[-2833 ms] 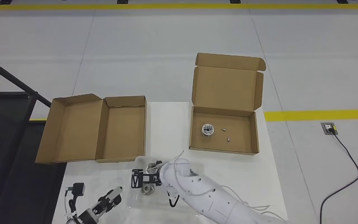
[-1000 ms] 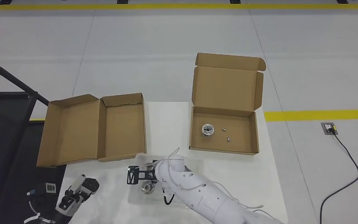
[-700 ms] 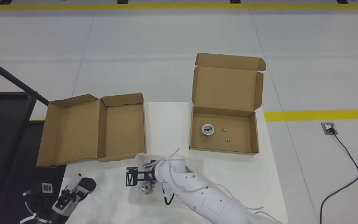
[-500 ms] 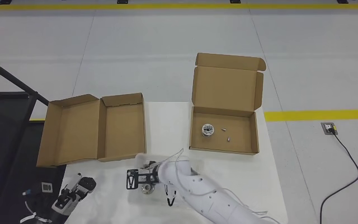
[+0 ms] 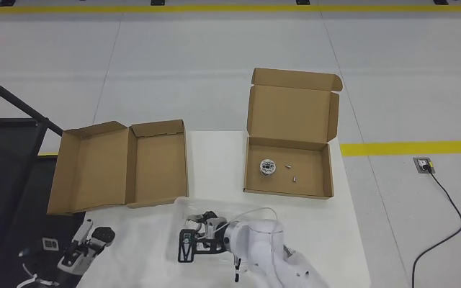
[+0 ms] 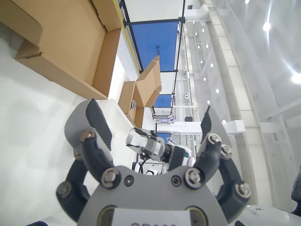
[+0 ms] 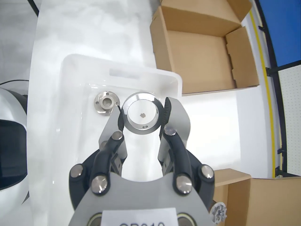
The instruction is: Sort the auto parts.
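Since the earlier frames the right end effector (image 5: 191, 243) has shifted from the white tray's (image 5: 216, 202) left edge toward the near edge of the tabletop (image 5: 216, 162), and the left end effector (image 5: 89, 237) has drawn back to the tabletop's left corner.

From the top, two open boxes sit on the tabletop: the left cardboard box (image 5: 155, 162), and the right cardboard box (image 5: 310, 183), which holds a round part (image 5: 268, 167) and small bolts (image 5: 291, 173). The tray lies between them, nearer the robot.

The left wrist view shows the left end effector (image 6: 150, 121) with its fingers (image 6: 97, 121) spread wide, nothing between them, above the tabletop (image 6: 30, 118) and near the left cardboard box (image 6: 70, 29).

The right wrist view shows the right end effector (image 7: 142, 115) clamped on a metal ring (image 7: 140, 95), a pad on either side of its rim. The ring is over the white tray (image 7: 122, 72), just beside a flanged hub (image 7: 106, 102) lying on the tray floor.
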Controlling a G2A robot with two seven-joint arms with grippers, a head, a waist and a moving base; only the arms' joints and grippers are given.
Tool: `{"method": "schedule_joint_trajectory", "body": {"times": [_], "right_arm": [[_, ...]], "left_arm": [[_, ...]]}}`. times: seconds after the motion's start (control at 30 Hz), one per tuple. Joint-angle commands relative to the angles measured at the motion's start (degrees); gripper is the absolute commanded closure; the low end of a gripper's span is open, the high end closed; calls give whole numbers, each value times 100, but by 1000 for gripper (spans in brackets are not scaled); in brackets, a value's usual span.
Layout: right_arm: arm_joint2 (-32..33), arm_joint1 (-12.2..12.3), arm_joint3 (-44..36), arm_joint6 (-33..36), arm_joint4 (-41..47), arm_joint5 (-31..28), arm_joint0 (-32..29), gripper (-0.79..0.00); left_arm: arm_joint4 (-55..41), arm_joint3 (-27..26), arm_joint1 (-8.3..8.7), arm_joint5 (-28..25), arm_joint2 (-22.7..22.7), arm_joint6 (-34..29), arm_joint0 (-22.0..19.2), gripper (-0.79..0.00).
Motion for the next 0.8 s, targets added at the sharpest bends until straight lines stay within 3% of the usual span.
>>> {"method": "schedule_joint_trajectory", "body": {"times": [0.0,0.37,0.67,0.77], "right_arm": [[-27,-9,-50,-104,74,-36,82,0],[-238,-249,645,422,1062,-151,1022,0],[-238,-249,645,422,1062,-151,1022,0],[-234,-237,611,374,991,31,918,0]], "left_arm": [[127,-76,-21,162,11,368,48,-785],[363,-266,-123,1665,-59,1973,305,-785],[371,-246,-125,1718,-55,2023,281,-785],[381,-177,-138,2366,121,2333,-14,-785]]}}
